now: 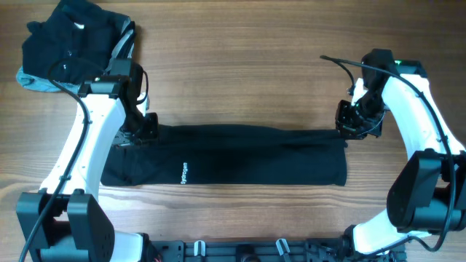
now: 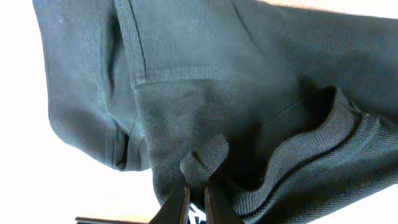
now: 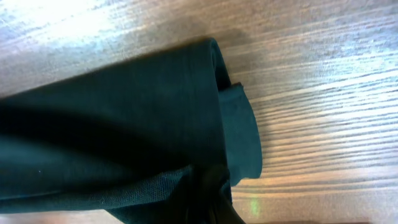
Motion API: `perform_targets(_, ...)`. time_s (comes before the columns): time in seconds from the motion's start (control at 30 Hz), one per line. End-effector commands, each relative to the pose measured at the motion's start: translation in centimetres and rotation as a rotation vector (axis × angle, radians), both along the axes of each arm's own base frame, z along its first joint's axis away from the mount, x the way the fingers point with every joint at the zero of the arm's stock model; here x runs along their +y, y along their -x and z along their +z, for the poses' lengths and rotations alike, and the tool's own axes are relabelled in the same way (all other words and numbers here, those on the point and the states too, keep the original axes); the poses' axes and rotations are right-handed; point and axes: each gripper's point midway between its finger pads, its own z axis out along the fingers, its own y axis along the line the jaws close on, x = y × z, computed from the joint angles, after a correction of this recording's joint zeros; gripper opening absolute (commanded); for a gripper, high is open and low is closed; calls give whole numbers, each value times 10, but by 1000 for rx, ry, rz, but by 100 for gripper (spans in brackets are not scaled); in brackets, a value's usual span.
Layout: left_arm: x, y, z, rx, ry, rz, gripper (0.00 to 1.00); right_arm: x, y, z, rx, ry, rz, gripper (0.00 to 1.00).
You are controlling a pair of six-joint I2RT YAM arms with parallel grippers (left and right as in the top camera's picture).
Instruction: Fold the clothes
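Observation:
A black shirt (image 1: 233,156) lies folded into a long band across the middle of the wooden table, with a small white logo (image 1: 183,172) near its left part. My left gripper (image 1: 143,129) is shut on the band's upper left corner; in the left wrist view the fingers (image 2: 196,200) pinch a fold of black knit fabric (image 2: 205,162). My right gripper (image 1: 352,122) is shut on the upper right corner; the right wrist view shows the folded end (image 3: 155,124) with the fingers buried in cloth. A stack of black clothes (image 1: 73,40) with a grey-blue edge sits at the far left corner.
The wooden table (image 1: 240,80) runs bare between the two arms behind the band. A black cable (image 1: 342,62) loops off the right arm. The robot base rail (image 1: 240,251) lies along the near edge.

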Motion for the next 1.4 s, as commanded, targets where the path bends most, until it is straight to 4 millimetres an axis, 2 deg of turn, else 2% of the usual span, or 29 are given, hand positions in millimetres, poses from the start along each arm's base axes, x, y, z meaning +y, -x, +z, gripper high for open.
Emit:
perform_targets(0.0,3,6,2,14,-15,8,8,-5,21,-13,70,24,16,10)
perform_targets(0.07,3,7,1,18,-15,8,8,-4,32,-22,106,23,18,12)
perform_targets(0.1,3,7,1,18,-15,8,8,-6,33,-23,108,34,11,19)
perform_targets(0.13,3,7,1,19,-15,8,13,-9,33,-23,112,58,-11,44)
perform_targets(0.17,3,8,1,22,-15,8,26,-14,33,-23,113,88,-29,57)
perform_targets(0.23,3,10,2,30,-16,8,29,-24,29,-25,98,116,-89,74)
perform_targets(0.37,3,10,2,31,-16,8,38,-29,20,-26,57,48,-148,77)
perform_targets(0.43,3,8,1,21,-15,8,40,-21,16,-26,30,-39,-115,77)
perform_targets(0.53,2,1,1,-5,-12,8,40,-5,13,-32,-6,-149,-84,75)
perform_targets(0.57,0,0,1,-13,-1,9,40,9,14,-36,-24,-231,-48,72)
perform_targets(0.63,-9,-4,1,-28,53,11,36,18,23,-43,-13,-279,-34,62)
perform_targets(0.67,-17,-8,0,-40,99,13,33,17,25,-48,-13,-270,-40,60)
perform_targets(0.73,-25,-12,-3,-57,142,13,31,15,15,-55,-53,-257,-81,39)
perform_targets(0.77,-27,-12,-10,-62,158,14,29,13,10,-58,-69,-249,-107,31)
perform_targets(0.83,-29,-7,-28,-53,167,14,28,9,1,-60,-108,-225,-99,31)
perform_targets(1.0,-28,14,-81,-43,165,29,29,0,-2,-63,-116,-172,-101,34)
perform_targets(1.03,-27,18,-91,-47,165,42,28,0,-2,-63,-117,-171,-101,32)
perform_targets(1.1,-27,25,-110,-62,165,62,28,0,-3,-63,-126,-174,-95,20)
perform_targets(1.17,-25,29,-120,-76,156,62,28,-3,-11,-63,-159,-169,-83,4)
perform_targets(1.23,-25,30,-122,-77,155,62,25,-15,-26,-56,-212,-158,-121,4)
perform_targets(1.37,-23,30,-122,-77,144,64,25,-32,-39,-52,-268,-154,-176,4)
